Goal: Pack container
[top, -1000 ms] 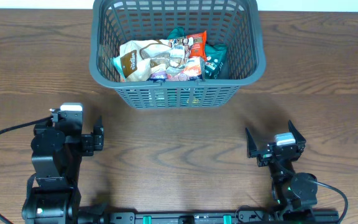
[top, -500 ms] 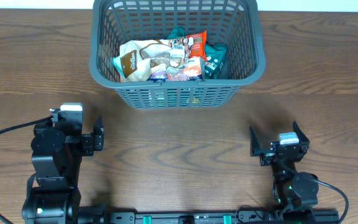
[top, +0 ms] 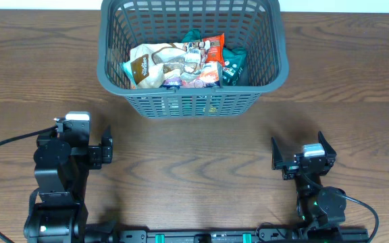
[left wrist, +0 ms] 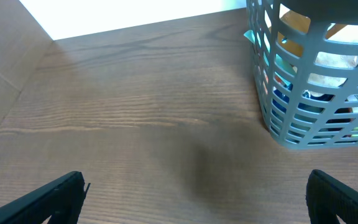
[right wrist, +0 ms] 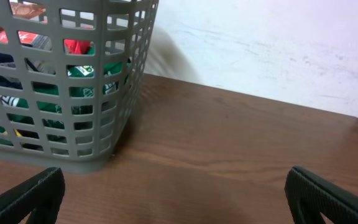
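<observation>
The container (top: 192, 102) stands at the upper centre of the overhead frame, with packets (top: 174, 64) heaped inside, so packing looks finished. That likely explains the parked arms. The left gripper (top: 105, 152) at lower left and the right gripper (top: 300, 152) at lower right are spread wide, holding nothing, over the desk (top: 194, 155), well apart from the container.
</observation>
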{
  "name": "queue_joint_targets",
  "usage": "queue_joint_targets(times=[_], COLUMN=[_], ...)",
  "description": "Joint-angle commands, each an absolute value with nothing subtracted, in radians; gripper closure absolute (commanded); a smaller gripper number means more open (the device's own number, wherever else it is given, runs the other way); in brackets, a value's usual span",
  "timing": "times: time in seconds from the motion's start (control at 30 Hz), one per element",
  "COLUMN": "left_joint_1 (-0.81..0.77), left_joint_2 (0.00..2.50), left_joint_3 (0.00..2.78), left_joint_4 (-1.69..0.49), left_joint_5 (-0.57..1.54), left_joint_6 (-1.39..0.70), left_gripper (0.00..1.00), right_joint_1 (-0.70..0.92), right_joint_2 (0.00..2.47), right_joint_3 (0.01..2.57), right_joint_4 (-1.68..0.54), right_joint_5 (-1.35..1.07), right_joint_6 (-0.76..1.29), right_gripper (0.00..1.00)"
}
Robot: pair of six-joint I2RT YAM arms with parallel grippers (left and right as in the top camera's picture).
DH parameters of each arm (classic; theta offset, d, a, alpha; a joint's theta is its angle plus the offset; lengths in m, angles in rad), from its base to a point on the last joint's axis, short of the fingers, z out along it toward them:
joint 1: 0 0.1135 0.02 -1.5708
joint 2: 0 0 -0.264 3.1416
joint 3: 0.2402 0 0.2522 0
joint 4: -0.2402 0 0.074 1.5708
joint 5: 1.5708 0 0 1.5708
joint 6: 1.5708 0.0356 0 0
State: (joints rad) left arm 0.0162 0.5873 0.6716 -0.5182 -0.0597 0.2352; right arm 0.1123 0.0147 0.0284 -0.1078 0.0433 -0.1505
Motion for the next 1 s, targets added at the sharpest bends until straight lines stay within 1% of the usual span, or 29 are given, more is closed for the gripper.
queue_joint_targets(times=[0.0,0.13,0.23,0.4,0.5,0.67,0.77,0.9,0.97], left_joint_1=[0.019,0.019,0.006,-0.052,-0.076,-0.080,-0.080,-0.080,-0.080], left_joint_2=[0.587,0.581,0.532,0.408,0.332,0.197,0.125,0.036,0.002], left_joint_3=[0.669,0.669,0.667,0.597,0.485,0.228,0.109,0.014,0.004], left_joint_4=[-0.514,-0.514,-0.538,-0.523,-0.411,-0.039,0.097,0.125,0.070], left_joint_5=[-0.069,-0.072,-0.051,0.201,0.220,0.159,0.109,0.065,0.065], left_joint_6=[0.226,0.227,0.223,0.238,0.238,0.249,0.248,0.249,0.250], left_gripper=[0.01,0.01,0.01,0.01,0.01,0.01,0.01,0.01,0.01], right_joint_1=[0.104,0.104,0.104,0.104,0.104,0.104,0.104,0.104,0.104], right_joint_2=[0.005,0.005,0.005,0.005,0.005,0.005,0.005,0.005,0.005], right_joint_3=[0.023,0.023,0.023,0.023,0.023,0.023,0.023,0.023,0.023], right_joint_4=[-0.107,-0.107,-0.107,-0.107,-0.107,-0.107,-0.107,-0.107,-0.107], right_joint_5=[0.048,0.048,0.048,0.048,0.048,0.048,0.048,0.048,0.048], right_joint_6=[-0.151,-0.151,-0.151,-0.151,-0.151,-0.151,-0.151,-0.151,-0.151], right_gripper=[0.01,0.01,0.01,0.01,0.01,0.01,0.01,0.01,0.01])
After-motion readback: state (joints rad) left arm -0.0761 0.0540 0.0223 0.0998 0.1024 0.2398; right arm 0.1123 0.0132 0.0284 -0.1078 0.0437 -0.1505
